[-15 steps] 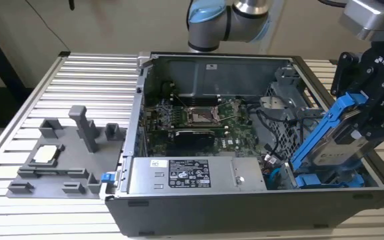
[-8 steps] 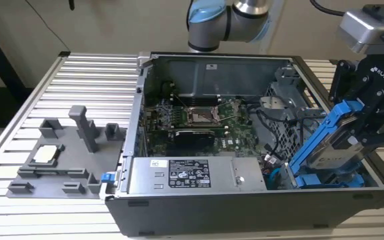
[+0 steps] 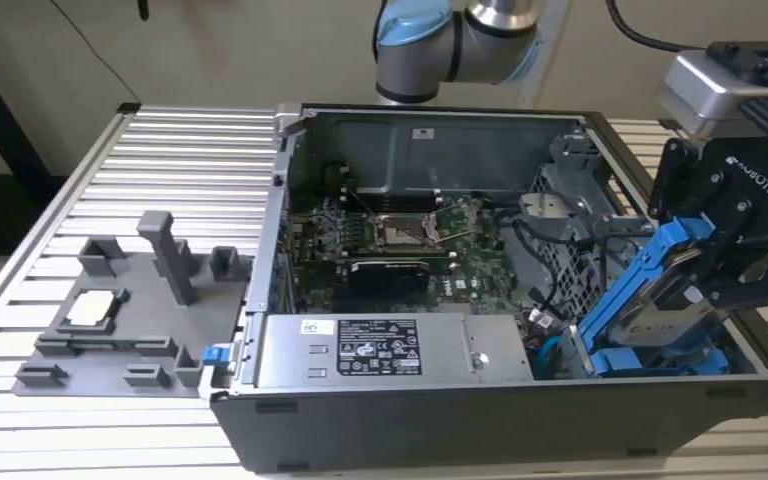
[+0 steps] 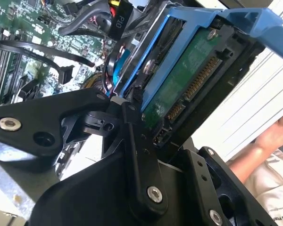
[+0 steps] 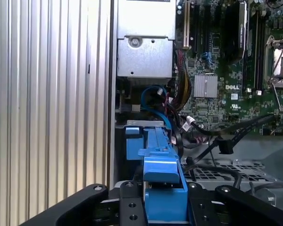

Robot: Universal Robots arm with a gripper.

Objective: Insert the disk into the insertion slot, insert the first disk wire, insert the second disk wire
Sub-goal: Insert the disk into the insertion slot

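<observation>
The gripper is clamping the disk, its fingers pressing on both flanks of the blue carrier frame. The disk is hanging tilted, its lower end dipping into the PC case at the corner on the exterior view's right, just over the insertion slot; whether they are touching cannot be told. Black cables are crowding the disk's inward side, while the case's outer wall is running close along the other.

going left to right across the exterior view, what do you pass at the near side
grey plastic fixture block → small blue plastic tab → silver metal power supply box with white label → silver-grey disk in a bright blue plastic carrier frame
</observation>
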